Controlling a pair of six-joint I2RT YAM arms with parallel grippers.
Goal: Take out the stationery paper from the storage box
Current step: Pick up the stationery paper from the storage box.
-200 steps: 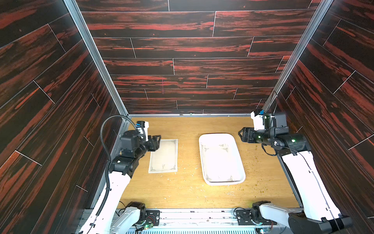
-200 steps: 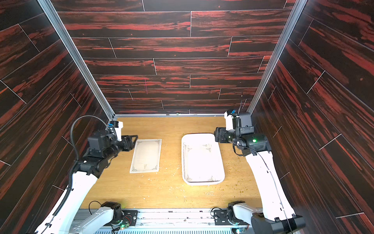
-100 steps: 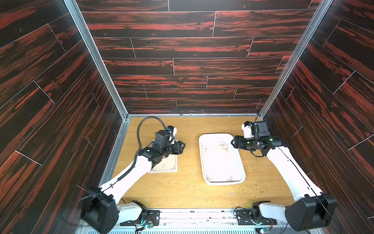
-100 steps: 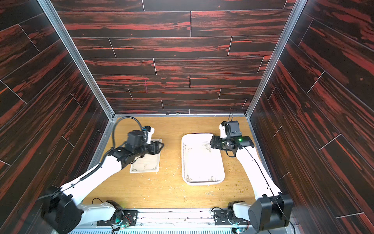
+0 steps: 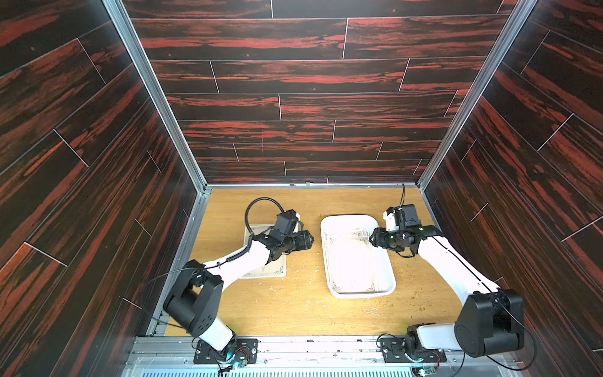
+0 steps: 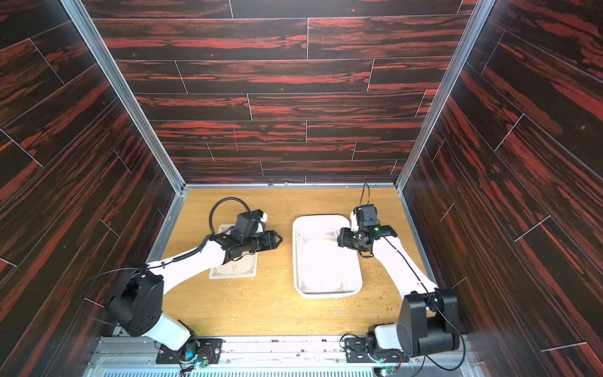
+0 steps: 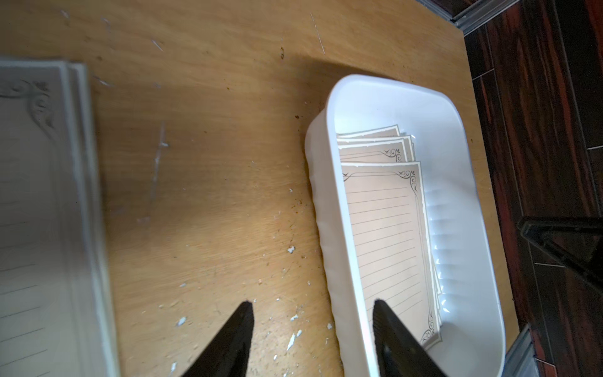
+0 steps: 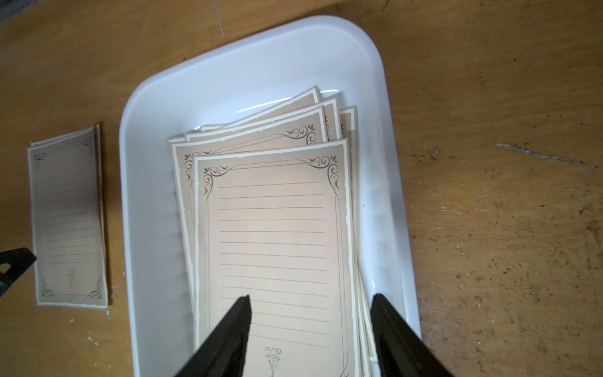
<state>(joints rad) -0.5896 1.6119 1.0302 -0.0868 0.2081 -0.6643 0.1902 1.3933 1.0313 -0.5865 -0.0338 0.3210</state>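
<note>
I work in a robotics lab test cell, not a lived-in room. The desk [image 5: 293,306] is a bare wooden board, scratched and strewn with crumbs [image 7: 290,249]. Tall panels [image 5: 310,75] printed with dark red wood grain box it in on three sides, joined at the desk's far corners by aluminium posts [image 5: 157,98]. Along the desk's near edge runs a metal rail [image 5: 326,347]. My left arm's base [image 5: 215,337] and right arm's base [image 5: 427,339] are bolted there beside exposed wiring [image 5: 243,352].
</note>
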